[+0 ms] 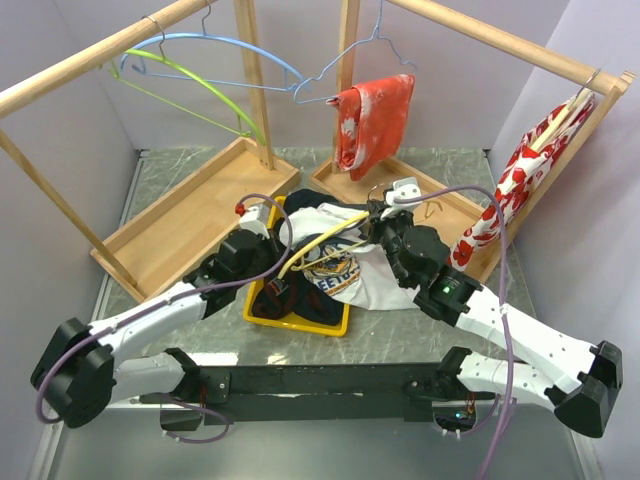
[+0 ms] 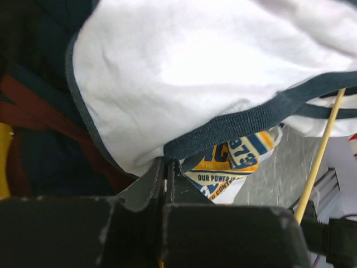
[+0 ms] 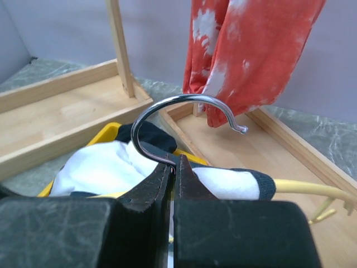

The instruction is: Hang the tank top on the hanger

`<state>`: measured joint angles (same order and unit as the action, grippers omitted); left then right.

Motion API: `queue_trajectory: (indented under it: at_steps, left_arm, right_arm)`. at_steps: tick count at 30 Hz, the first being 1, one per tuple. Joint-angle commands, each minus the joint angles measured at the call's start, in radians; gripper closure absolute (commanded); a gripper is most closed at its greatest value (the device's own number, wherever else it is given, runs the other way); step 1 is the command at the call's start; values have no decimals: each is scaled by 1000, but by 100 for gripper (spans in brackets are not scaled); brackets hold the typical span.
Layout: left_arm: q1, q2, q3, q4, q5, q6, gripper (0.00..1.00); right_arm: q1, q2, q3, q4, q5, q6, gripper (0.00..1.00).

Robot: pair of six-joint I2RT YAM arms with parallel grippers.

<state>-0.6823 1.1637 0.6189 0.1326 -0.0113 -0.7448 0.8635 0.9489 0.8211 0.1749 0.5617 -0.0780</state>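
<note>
— Tank top (image 1: pixel 352 278), white, sleeveless, navy trim, yellow-and-navy motorcycle print: where does it lie?

— Bunched over the right part of the shallow yellow plastic bin (image 1: pixel 300 325), on the grey-green marbled counter (image 1: pixel 390 338) between my two arms. Print faces up. Its left side lies on the dark clothes pile (image 1: pixel 278 295) in that same bin.

— Thin yellow plastic hanger with the metal hook (image 1: pixel 312 248)?

— Low over the bin. One yellow arm curves across the white cloth. In the right wrist view the other arm comes out beside a navy-trimmed edge. The hook stands upright.

— Your right jaws?

— Closed tight on the foot of the metal hook, so the hanger is in my grip.

— Left jaws?

— Closed as well, with the navy hem of the tank top pinched at the tips. White cloth bulges just above them.

— Anything behind?

— A red-and-white floral garment (image 1: pixel 375 120) hangs from the wooden rail, well apart from the bin.
</note>
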Motion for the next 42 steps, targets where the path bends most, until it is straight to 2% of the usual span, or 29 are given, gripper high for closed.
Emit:
queue_trajectory:
  at_steps: [1, 8, 19, 26, 33, 39, 42]
  left_arm:
    - [1, -105, 33, -54, -104, 9, 99]
    - [21, -193, 47, -169, -115, 31, 99]
    - [43, -282, 131, -318, -59, 62, 99]
    - [47, -250, 298, -364, 20, 55, 99]
    - [47, -148, 491, -370, 112, 55, 99]
    - [47, -55, 694, -399, 125, 79, 99]
    - [47, -15, 766, -407, 129, 88, 99]
  right_arm:
    - [-7, 45, 84, 92, 170, -74, 100]
    - [-9, 116, 102, 218, 279, -158, 100]
    - [-9, 165, 124, 304, 334, -157, 100]
    - [-1, 174, 150, 342, 325, -161, 100]
    - [69, 211, 234, 396, 351, -206, 100]
    - [140, 272, 314, 426, 351, -253, 100]
    - [166, 280, 339, 384, 333, -220, 100]
